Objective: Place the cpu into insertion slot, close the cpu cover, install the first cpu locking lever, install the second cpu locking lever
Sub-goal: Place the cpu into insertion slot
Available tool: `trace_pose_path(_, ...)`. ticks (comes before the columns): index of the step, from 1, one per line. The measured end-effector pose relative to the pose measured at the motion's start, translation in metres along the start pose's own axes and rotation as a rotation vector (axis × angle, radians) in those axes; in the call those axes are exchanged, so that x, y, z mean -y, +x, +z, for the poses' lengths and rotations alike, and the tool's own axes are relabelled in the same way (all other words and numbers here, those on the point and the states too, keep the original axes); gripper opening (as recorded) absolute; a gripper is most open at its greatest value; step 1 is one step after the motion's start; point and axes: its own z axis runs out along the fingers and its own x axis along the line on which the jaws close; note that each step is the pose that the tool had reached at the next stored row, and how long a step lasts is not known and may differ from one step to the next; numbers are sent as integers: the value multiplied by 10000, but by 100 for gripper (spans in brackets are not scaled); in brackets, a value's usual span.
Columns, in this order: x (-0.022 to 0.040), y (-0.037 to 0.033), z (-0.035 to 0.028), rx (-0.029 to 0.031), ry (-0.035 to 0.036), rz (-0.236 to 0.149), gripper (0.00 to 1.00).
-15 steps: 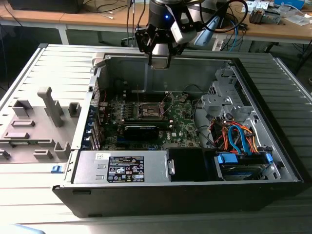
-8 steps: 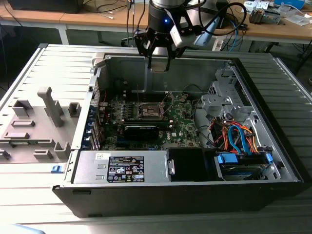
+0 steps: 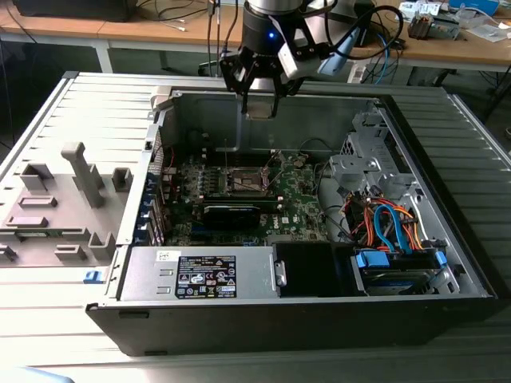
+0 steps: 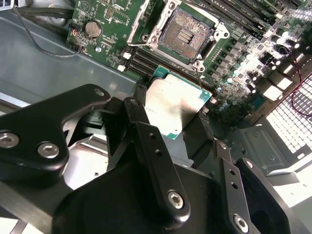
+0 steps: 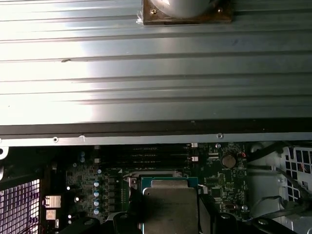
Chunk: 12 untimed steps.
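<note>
Popped by the bench: the gripper [image 3: 259, 110] is hanging over the open PC case [image 3: 447, 152], well above the insertion slot [image 3: 246, 182].

The second wrist view shows what it's got. That's the cpu [image 4: 178, 105], silvery top facing up at the camera, pinched by its edges between the two black fingers [image 4: 197, 134]. The fingers are closed in only as far as the chip's width. My guess is they grip the sides so the underside stays free to go flat into the socket without anything touching the contacts.

The insertion slot [image 4: 185, 31] is bare, with the brownish-gold contact field exposed and nothing sitting in it. So the placing step isn't done, and the cover and levers can't be either.

From that camera the chip sits short of the slot, with the long black memory slots [image 4: 146, 58] on the green motherboard [image 4: 105, 24] showing between the two. In the first wrist view the cpu [image 5: 169, 204] looks level and roughly square to the slot's frame, which would make sense if it's being lined up.
</note>
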Motion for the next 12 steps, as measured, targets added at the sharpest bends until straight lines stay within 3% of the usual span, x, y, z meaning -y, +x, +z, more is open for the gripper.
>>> trace_pose_path(12, 44, 6, 29, 0, 21, -1, 55)
